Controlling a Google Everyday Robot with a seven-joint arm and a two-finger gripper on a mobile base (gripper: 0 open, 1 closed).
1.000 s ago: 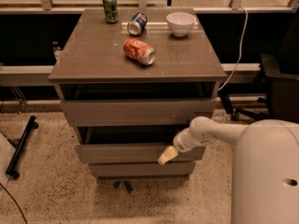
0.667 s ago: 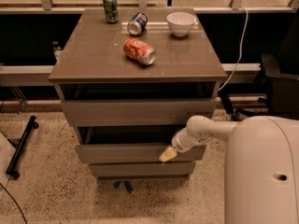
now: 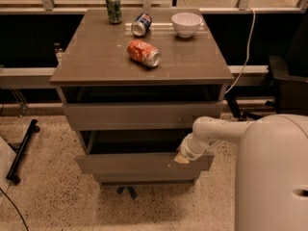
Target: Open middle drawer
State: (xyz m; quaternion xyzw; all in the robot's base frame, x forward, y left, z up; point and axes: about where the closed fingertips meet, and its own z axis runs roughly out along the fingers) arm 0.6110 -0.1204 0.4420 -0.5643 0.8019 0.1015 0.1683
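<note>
- Nearest of the cabinet's three fronts, the middle drawer (image 3: 134, 163) is a wide, shallow grey-brown panel, flat and without a handle. It stands pulled out, with a dark gap showing above it.
- Just under it sits the lowest drawer front (image 3: 144, 178), set further back; above it is the taller uppermost drawer front (image 3: 139, 115).
- From the white robot body (image 3: 274, 177) at the right, the arm (image 3: 216, 129) reaches leftward. The gripper (image 3: 182, 157) rests at the top edge of the middle drawer's front, near its right end. Whether it is clamped or slack cannot be told.
- Compared with a second ago, the middle drawer's front sits further out from the cabinet and the dark gap above it is wider. The gripper has turned and shifted to the right along the same edge.
- Farther back, on the cabinet top (image 3: 96, 57), a crushed red can (image 3: 144, 53) lies on its side. Behind it are a blue can (image 3: 141, 24), also lying, an upright green can (image 3: 114, 7) and a white bowl (image 3: 186, 24).
</note>
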